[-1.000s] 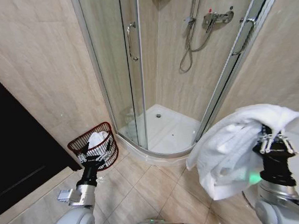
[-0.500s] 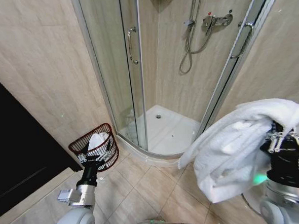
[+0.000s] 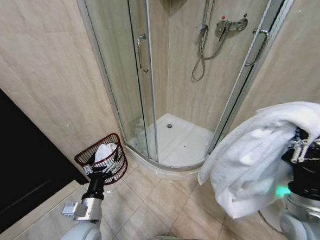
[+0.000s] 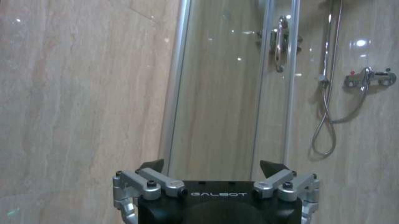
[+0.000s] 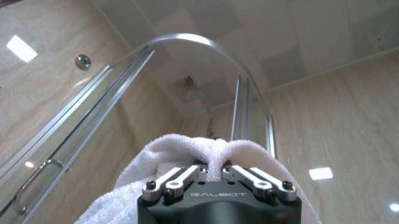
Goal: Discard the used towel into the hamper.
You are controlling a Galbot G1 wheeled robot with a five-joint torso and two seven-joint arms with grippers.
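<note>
Presently the towel (image 3: 255, 163) is pinched by a small fold in the right gripper (image 3: 308, 146), well apart from the hamper (image 3: 102, 159) — slippage is judged possible in transit — while the left gripper (image 3: 100, 168), fingers spread and empty, is parked just beside that hamper.

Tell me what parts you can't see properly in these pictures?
- Right gripper, head view: the draped white towel covers where its fingers pinch the cloth.
- Hamper, head view: the left gripper in front hides its lower part; the white thing inside is too small to identify.
- Towel, right wrist view: cut off by the edge.
- Left gripper, left wrist view: its body cut off by the edge.
</note>
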